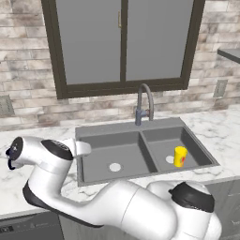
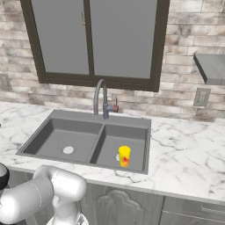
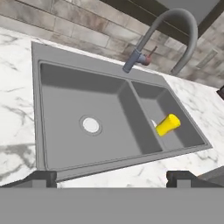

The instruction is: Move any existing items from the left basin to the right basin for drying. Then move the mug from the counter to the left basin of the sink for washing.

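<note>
On the left, the left basin [image 1: 115,159] of the sink [image 2: 57,115] holds nothing but its round pale drain, as both base views and the hand view agree. To its right, past the central divider, the yellow cup [image 1: 180,156] stands upright on the floor of the right basin [image 1: 164,140], close beside that basin's drain (its red-orange mark faces the right base camera). Judging from this, the first half of the task looks done: the one item is already in the drying side.

The second half looks untouched. The mug is nowhere to be found on the stretches of white marble bench [image 2: 189,154] on view, so it has yet to be located and carried to the left basin.

The jaws sit wide apart at the bottom of the hand view, released and holding nothing, with the gripper [image 3: 111,177] poised above the sink's near edge.
</note>
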